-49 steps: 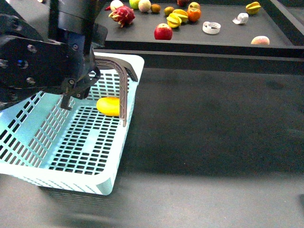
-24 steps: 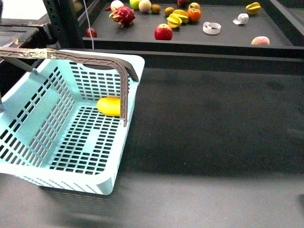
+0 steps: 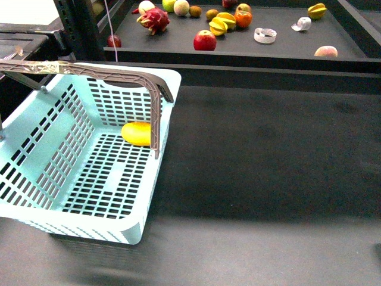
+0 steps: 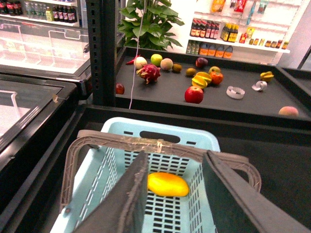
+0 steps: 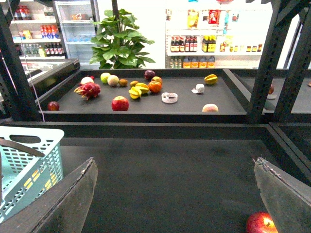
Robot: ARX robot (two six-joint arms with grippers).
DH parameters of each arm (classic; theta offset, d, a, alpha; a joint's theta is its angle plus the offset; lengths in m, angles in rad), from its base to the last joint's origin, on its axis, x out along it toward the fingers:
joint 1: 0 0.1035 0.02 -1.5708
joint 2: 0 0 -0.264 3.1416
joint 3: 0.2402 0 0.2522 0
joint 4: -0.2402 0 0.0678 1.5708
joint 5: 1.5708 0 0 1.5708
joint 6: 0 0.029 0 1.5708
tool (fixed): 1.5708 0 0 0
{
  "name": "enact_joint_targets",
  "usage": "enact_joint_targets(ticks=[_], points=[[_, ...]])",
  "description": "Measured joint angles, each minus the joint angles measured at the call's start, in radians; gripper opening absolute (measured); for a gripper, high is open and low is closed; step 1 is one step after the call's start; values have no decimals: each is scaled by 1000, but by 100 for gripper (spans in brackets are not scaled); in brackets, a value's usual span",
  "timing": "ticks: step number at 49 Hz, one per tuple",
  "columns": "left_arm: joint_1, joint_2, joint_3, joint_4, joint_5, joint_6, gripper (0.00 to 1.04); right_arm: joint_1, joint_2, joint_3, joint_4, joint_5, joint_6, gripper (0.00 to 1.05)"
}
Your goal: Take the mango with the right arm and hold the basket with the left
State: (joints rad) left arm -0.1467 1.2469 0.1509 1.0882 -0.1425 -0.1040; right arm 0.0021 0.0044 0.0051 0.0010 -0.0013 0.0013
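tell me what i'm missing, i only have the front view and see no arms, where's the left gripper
Observer: The left gripper is above the basket, fingers open and empty, pointing at the taped handle.
Operator: and the mango
Observer: The mango lies on the basket floor, seen between the two fingers, below the handle.
Operator: right gripper got anything
Observer: No. The right gripper is wide open over the dark table, nothing between its fingers.
Operator: anything near it
Observer: A red apple lies on the table by one finger.
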Motion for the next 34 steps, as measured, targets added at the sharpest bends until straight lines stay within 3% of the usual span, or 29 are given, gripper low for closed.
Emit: enact_joint_targets(ticks=[9,19,34], points=[[43,-168,-68,-105,43,78,4,0,0,0,0,0,0,96],[139,-377,-117,-265,135,89,4,0,0,0,0,0,0,96],[144,-628,-132,-482,142,93,4,0,0,0,0,0,0,96]])
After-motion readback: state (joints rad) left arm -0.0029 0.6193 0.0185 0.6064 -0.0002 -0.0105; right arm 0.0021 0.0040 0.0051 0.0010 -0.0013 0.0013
